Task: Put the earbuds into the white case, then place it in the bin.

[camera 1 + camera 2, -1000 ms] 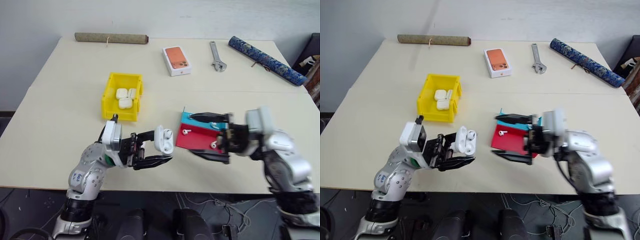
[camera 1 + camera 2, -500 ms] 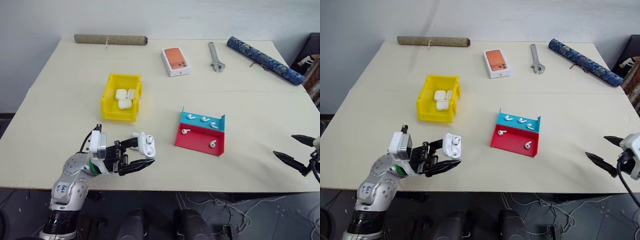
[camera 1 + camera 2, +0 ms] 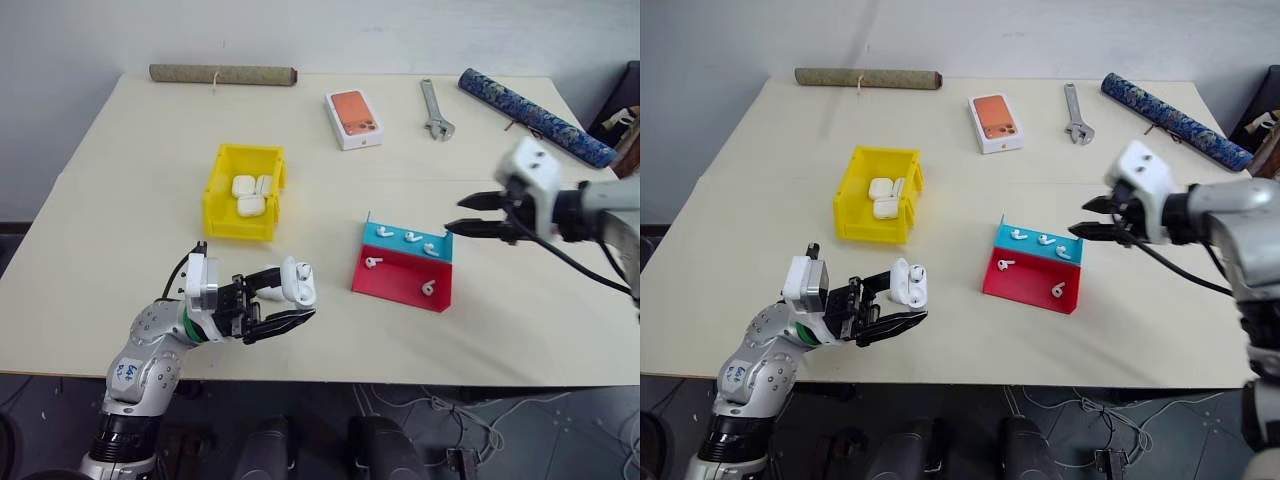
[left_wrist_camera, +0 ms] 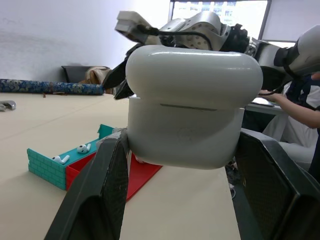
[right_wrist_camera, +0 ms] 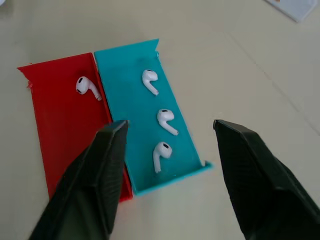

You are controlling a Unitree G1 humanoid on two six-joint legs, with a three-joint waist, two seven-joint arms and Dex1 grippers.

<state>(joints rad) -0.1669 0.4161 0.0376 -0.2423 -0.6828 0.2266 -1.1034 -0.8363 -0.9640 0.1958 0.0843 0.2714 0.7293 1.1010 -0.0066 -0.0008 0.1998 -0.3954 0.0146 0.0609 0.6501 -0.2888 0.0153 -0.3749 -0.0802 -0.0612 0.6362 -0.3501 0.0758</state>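
5 earbuds (image 3: pixel 405 238) lie in the red-and-blue tray (image 3: pixel 400 285) at mid-bench in the eye views, the yellow bin (image 3: pixel 243 193) at its 10 o'clock, while the left gripper (image 3: pixel 290 302) pinches the white case (image 3: pixel 298 282) with its lid up. Left wrist view: the case (image 4: pixel 190 105) sits squarely between the fingers. Right wrist view: the right gripper (image 5: pixel 167 165) hangs spread over the blue step's 3 earbuds (image 5: pixel 161 154); I'd centre on 1 and descend straight.

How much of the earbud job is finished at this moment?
Done: three white cases lie in the yellow plastic bin.
In hand: the left gripper holds an open white case.
Left: five small white earbuds still sit on the red-and-blue tray; the right gripper is open above them.
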